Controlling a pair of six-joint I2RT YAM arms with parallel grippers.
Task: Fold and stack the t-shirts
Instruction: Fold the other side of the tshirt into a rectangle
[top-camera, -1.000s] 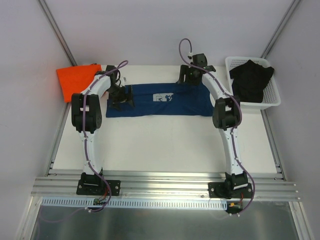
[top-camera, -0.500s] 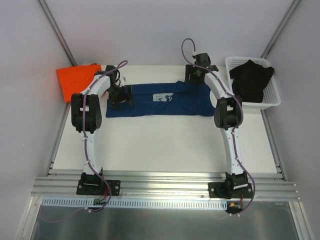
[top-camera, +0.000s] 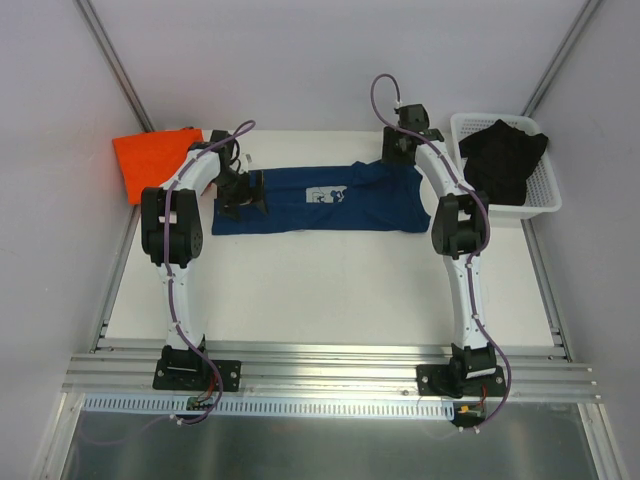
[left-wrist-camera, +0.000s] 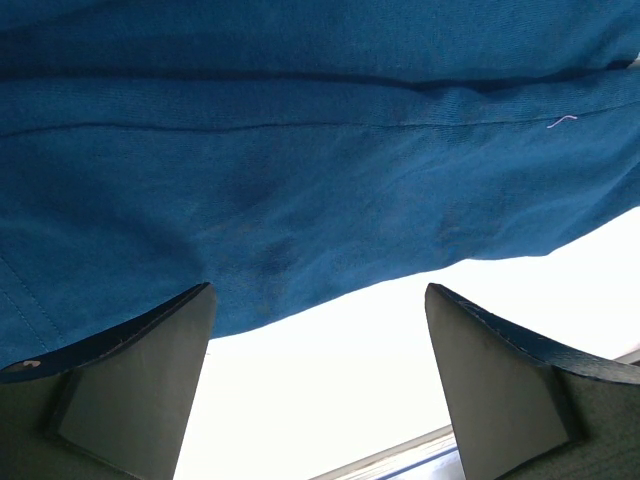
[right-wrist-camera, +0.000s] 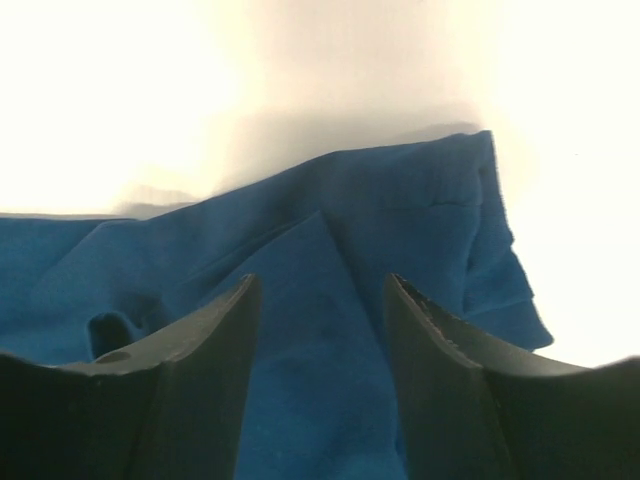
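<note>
The navy blue t-shirt (top-camera: 300, 205), with its pale square print (top-camera: 328, 194), lies as a long band across the far half of the table. In the left wrist view the navy t-shirt (left-wrist-camera: 300, 150) fills the top. My left gripper (top-camera: 245, 192) is at its left end, open and empty (left-wrist-camera: 318, 292), over the shirt's edge. My right gripper (top-camera: 398, 160) is at the shirt's far right corner, its jaws closing on a ridge of blue cloth (right-wrist-camera: 321, 282). The bright orange t-shirt (top-camera: 150, 160) lies folded at the far left corner.
A white basket (top-camera: 547, 203) stands at the far right with a black garment (top-camera: 503, 160) in it. Slanted frame rails run up both back corners. An aluminium rail (top-camera: 330, 365) crosses the near edge by the arm bases.
My right gripper has moved right and towards the back. The left gripper has stayed in place.
</note>
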